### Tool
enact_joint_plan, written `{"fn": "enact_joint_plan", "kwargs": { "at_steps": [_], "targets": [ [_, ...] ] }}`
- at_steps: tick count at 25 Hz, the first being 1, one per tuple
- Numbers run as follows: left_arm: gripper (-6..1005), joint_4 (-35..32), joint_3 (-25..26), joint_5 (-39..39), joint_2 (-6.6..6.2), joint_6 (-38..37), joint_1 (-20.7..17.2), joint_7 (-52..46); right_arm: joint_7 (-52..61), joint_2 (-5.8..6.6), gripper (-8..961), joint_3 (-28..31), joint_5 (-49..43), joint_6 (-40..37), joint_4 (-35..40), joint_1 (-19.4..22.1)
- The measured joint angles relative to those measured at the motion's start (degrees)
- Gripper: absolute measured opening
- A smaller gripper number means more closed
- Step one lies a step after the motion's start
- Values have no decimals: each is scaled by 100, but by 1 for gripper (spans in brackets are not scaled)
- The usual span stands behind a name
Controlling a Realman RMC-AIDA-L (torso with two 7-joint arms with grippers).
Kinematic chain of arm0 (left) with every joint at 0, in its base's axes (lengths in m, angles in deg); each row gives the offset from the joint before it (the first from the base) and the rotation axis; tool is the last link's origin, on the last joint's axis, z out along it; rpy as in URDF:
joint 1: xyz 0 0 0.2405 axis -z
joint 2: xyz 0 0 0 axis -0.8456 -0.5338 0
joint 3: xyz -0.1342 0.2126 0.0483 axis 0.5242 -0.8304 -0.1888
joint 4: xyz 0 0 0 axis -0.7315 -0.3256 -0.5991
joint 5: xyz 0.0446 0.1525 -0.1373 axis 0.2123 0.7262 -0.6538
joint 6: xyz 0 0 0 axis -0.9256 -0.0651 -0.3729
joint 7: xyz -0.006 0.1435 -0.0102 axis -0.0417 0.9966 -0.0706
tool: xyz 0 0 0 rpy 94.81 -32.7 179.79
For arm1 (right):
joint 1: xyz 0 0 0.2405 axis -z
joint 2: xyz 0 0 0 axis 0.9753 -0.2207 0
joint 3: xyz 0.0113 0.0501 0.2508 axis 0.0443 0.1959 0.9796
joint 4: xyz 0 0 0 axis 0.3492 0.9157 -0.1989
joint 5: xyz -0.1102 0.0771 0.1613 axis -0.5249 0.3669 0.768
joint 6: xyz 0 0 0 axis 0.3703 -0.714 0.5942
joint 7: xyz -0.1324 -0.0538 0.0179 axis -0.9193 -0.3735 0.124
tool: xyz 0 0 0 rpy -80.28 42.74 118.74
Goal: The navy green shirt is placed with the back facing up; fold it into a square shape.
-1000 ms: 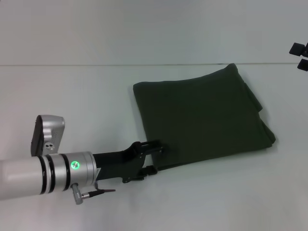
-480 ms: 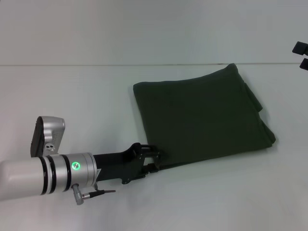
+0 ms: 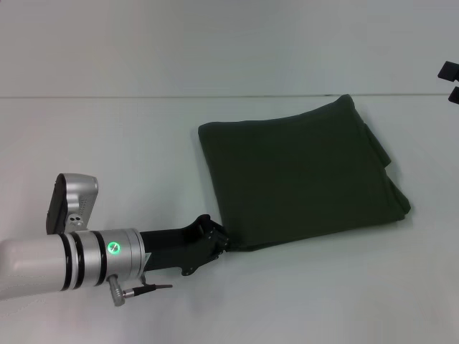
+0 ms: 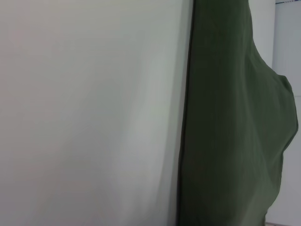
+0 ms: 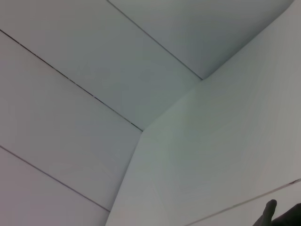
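You see the dark olive-green fabric shirt (image 3: 301, 175), folded into a rough square, lying right of centre on the white desk (image 3: 107, 143). Its lettering is hidden. The left gripper (image 3: 219, 240) sits at the lower left, just at the shirt's near corner; its jaws are closing on the cloth edge. The right gripper (image 3: 450, 80) is cut off at the upper right edge, jaws released.
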Motion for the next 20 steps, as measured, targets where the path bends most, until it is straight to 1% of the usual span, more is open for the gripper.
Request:
{"fn": "enact_joint_plan", "kwargs": {
  "at_steps": [3, 6, 9, 15, 20],
  "targets": [
    [153, -15, -5, 0, 0, -25, -21, 19, 0, 0, 851, 5, 0, -4, -13, -1],
    [82, -31, -7, 0, -9, -85, -49, 43, 0, 6, 851, 5, 0, -1, -57, -2],
    [12, -125, 21, -7, -14, -203, -198, 61, 0, 14, 851, 19, 1, -1, -72, -2],
    [13, -511, 126, -42, -17, -521, -709, 12, 5, -1, 850, 83, 9, -10, -72, -2],
    [12, -661, 286, -49, -29, -760, -1000, 13, 4, -17, 850, 86, 9, 15, -104, -21]
  ]
}}
